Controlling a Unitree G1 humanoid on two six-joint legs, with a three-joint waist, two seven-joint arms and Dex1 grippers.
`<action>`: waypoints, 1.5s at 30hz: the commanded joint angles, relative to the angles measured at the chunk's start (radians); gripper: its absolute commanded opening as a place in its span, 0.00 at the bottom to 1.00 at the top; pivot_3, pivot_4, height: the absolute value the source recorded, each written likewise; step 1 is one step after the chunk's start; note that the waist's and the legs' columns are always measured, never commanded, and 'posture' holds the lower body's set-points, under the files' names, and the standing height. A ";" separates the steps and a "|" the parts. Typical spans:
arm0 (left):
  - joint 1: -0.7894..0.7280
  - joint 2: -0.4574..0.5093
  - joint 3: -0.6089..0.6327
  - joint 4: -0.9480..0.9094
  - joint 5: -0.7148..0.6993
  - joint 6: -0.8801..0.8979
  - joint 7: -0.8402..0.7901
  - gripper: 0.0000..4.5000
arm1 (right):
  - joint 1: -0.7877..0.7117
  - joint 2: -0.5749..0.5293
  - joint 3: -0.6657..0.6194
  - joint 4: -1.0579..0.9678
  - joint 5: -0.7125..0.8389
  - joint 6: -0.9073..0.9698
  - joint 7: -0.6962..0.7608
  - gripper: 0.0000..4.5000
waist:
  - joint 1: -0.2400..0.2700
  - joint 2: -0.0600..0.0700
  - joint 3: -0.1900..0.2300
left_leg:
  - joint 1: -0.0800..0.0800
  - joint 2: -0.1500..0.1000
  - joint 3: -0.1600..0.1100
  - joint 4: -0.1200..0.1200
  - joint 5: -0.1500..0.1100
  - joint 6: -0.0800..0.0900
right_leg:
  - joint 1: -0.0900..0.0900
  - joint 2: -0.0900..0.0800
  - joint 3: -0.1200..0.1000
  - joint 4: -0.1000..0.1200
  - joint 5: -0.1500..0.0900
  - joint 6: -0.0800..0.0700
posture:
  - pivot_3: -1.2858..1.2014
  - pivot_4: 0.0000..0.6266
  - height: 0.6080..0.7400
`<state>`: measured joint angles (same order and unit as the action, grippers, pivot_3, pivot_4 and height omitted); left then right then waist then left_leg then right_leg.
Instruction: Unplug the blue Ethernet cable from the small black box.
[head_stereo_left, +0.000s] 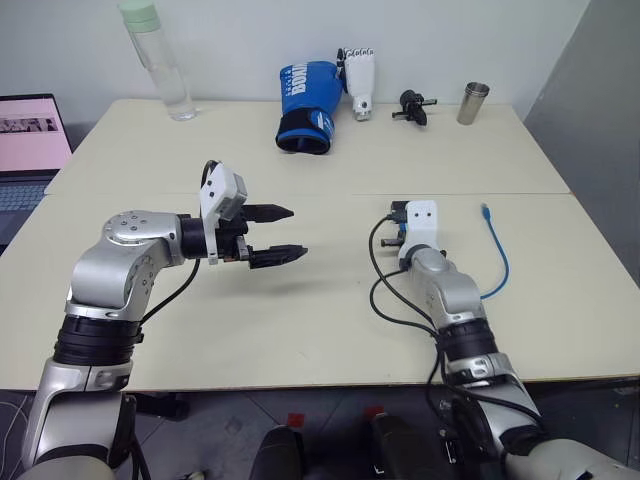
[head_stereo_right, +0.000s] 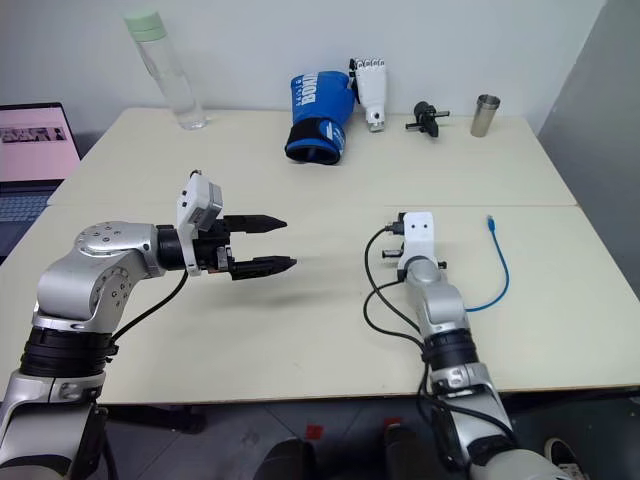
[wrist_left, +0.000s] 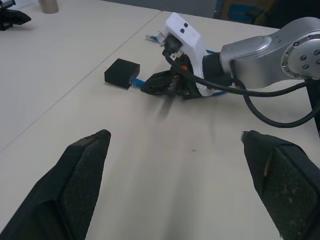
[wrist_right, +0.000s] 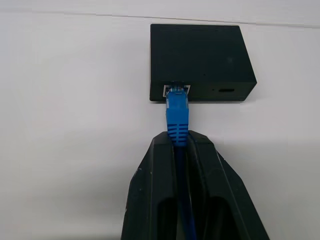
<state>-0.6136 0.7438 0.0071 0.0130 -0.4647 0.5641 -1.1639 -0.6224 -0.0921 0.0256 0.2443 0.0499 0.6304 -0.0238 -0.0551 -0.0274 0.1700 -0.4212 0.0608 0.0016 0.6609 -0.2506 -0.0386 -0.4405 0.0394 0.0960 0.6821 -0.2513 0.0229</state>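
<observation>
Our right gripper (wrist_right: 179, 145) pinches the thin bright-blue Ethernet cable (wrist_right: 177, 112) just behind its plug, seated in the small matte-black box (wrist_right: 200, 62) ahead, while our left gripper (head_stereo_left: 278, 234) gapes empty.

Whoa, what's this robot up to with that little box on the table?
It is about to unplug a cord. Its right claw is shut on the blue Ethernet cable, just behind the plug, which sits in a port of the small black box on the table. The left claw hangs open above the table, holding nothing.
</observation>
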 joint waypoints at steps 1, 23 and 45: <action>-0.010 0.020 0.032 -0.013 -0.014 0.004 0.000 1.00 | 0.049 -0.161 0.018 -0.237 0.044 0.007 0.231 0.01 | 0.005 0.000 0.000 | 0.000 0.000 0.000 0.000 0.000 0.000 | 0.000 0.000 0.000 0.000 0.000 0.000 | 0.52 0.24 1.00; -0.121 -0.102 0.023 0.063 -0.091 0.076 -0.001 1.00 | -0.095 -0.591 0.184 0.191 -0.332 -1.315 0.587 0.01 | 0.001 0.000 0.001 | 0.002 0.000 0.002 0.001 -0.001 0.001 | 0.001 0.000 0.002 0.000 0.000 0.000 | 0.52 0.24 1.00; -0.227 -0.269 -0.053 0.204 -0.013 -0.080 -0.027 0.91 | -0.080 -0.559 0.202 0.067 -0.459 -1.435 0.454 0.01 | 0.023 0.000 0.001 | 0.002 -0.001 0.002 0.002 0.001 -0.002 | 0.002 -0.001 0.002 0.001 0.000 0.000 | 0.52 0.24 1.00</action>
<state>-0.8149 0.4753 -0.0470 0.2160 -0.4835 0.5117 -1.1749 -0.6998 -0.6412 0.2562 0.3513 -0.4390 -0.8000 0.4404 -0.0321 -0.0272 0.1706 -0.4189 0.0598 0.0039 0.6626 -0.2495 -0.0405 -0.4386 0.0379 0.0982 0.6827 -0.2514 0.0227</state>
